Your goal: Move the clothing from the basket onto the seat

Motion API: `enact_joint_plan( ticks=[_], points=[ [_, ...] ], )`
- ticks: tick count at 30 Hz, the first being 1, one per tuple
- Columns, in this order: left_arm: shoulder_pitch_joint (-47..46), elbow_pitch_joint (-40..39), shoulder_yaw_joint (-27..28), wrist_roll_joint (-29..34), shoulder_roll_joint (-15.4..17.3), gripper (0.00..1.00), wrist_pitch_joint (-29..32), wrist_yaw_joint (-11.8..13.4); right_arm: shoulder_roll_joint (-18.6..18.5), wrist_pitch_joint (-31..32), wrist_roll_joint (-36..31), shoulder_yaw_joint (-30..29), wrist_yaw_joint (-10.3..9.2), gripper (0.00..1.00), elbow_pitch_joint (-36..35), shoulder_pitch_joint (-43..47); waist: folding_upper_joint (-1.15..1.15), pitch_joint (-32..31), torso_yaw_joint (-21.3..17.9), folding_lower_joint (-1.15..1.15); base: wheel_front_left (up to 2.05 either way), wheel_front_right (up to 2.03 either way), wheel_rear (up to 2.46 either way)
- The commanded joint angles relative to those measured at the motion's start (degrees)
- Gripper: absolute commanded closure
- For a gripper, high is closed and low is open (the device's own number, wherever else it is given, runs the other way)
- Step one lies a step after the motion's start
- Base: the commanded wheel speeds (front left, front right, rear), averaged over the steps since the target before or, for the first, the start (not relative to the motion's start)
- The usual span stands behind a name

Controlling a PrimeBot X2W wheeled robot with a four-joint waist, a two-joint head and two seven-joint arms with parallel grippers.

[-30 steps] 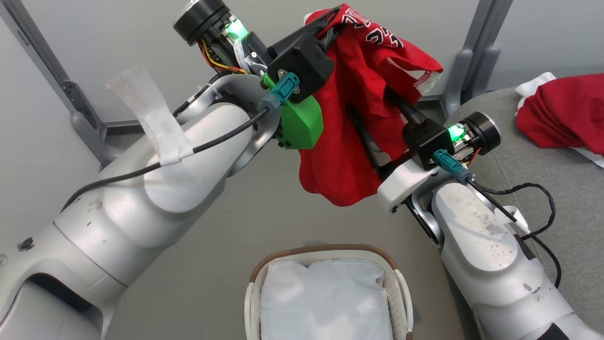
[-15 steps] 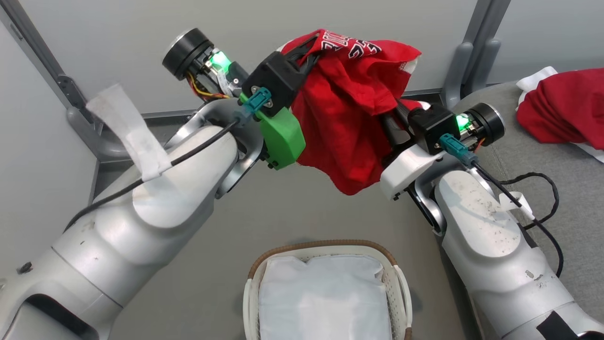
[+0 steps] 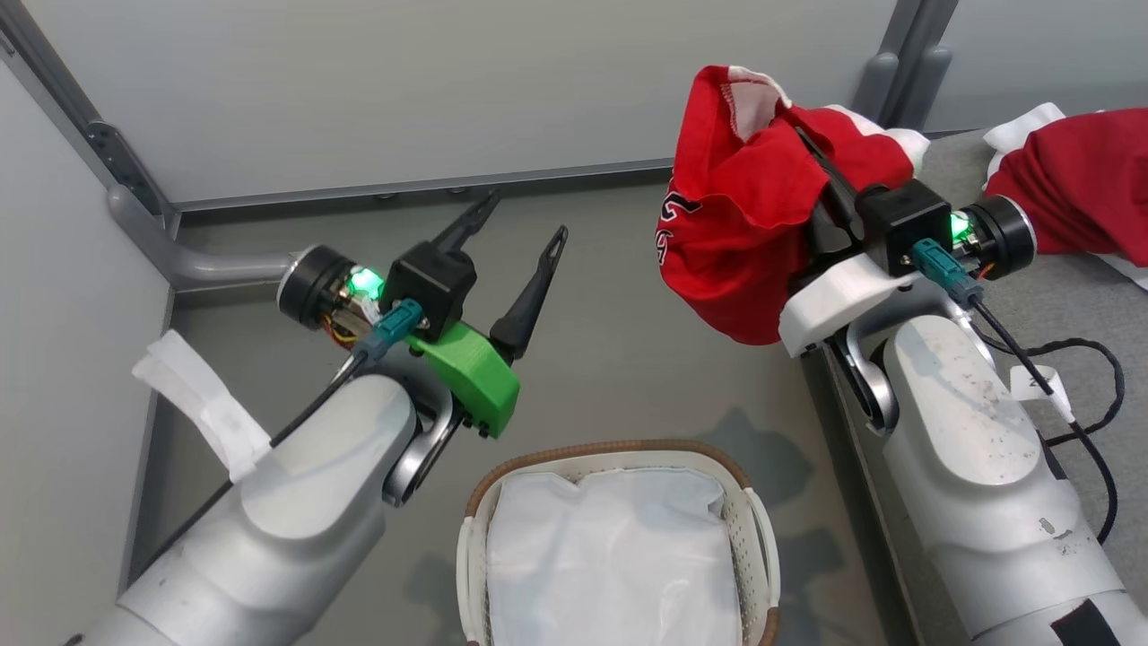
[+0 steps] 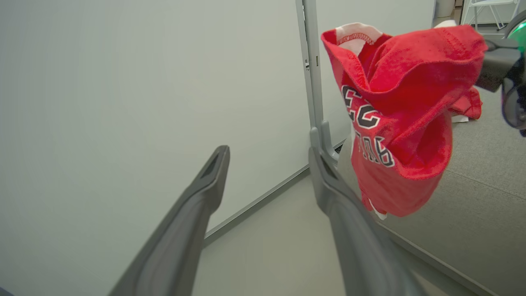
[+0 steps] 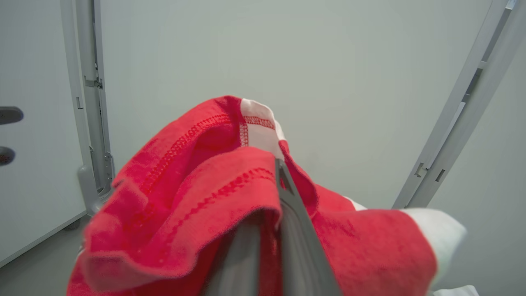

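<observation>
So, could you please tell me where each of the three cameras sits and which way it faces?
Head view: on the head, facing down at the basket, floor and seat; both forearms, left gripper and right gripper show.
Left wrist view: looks along its open fingers at the wall and red garment.
Right wrist view: looks along its shut fingers, draped in that garment.
Shared: the garment.

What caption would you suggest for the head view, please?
Right gripper holds a red jersey up by the grey seat; open left gripper hovers near the basket.
</observation>
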Motion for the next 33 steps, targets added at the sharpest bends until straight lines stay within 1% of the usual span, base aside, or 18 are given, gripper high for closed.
enact_joint_plan(
  ticks=[1, 8, 13, 20, 26, 33],
  points=[
    [2.26, 0.06, 0.37, -0.28, -0.07, 0.00, -0.54, 0.40, -0.22, -0.14, -0.45, -1.21, -0.08, 1.00, -0.50, 1.28, 0.65, 0.21, -0.07, 0.00, 0.00, 0.00, 0.00],
    [9.53, 0.79, 1.24, -1.13, -1.91, 0.00, -1.20, -0.02, -0.21, -0.14, -1.01, -5.72, -0.08, 1.00, -1.75, 4.76, 0.65, 1.10, -0.32, 0.00, 0.00, 0.00, 0.00],
    [12.67, -0.65, 3.43, 1.22, -3.48, 0.00, -1.15, -0.16, -0.21, -0.14, -1.00, -7.66, -0.08, 1.00, -2.28, 6.68, 0.65, 1.66, -0.67, 0.00, 0.00, 0.00, 0.00],
    [15.77, -1.81, 6.53, 4.01, -5.52, 0.00, -1.11, -1.80, -0.22, -0.14, -0.78, -9.51, -0.08, 1.00, -2.70, 8.47, 0.65, 2.45, -2.08, 0.00, 0.00, 0.00, 0.00],
    [16.64, -1.70, 8.02, 6.33, -7.19, 0.00, -1.12, -3.16, -0.20, -0.14, -2.08, -12.57, -0.08, 1.00, -4.46, 10.18, 0.65, 3.83, -5.02, 0.00, 0.00, 0.00, 0.00],
    [15.51, -1.16, 8.78, 9.53, -8.87, 0.00, -1.12, -3.79, -0.21, -0.14, -2.77, -16.18, -0.08, 1.00, -8.03, 12.38, 0.65, 6.96, -11.17, 0.00, 0.00, 0.00, 0.00]
  ],
)
